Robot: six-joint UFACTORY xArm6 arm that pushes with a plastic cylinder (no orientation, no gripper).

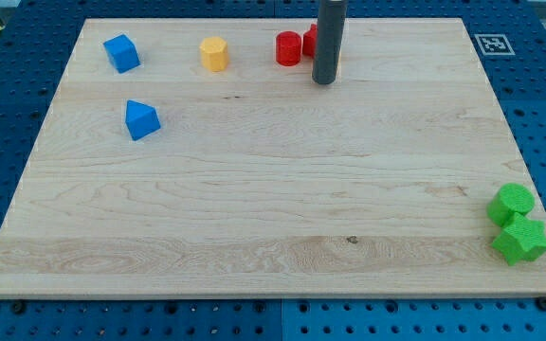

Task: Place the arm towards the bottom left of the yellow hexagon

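The yellow hexagon (214, 53) sits near the view's top, left of centre, on the wooden board (273, 189). My tip (324, 80) rests on the board well to the hexagon's right, just right of and below a red block (288, 48). A second red block (310, 39) is partly hidden behind the rod.
A blue cube (121, 53) lies at the top left and a blue block (142, 119) below it. A green cylinder (511, 203) and a green block (520, 241) touch each other at the bottom right edge. A printed marker tag (492, 44) is at the top right corner.
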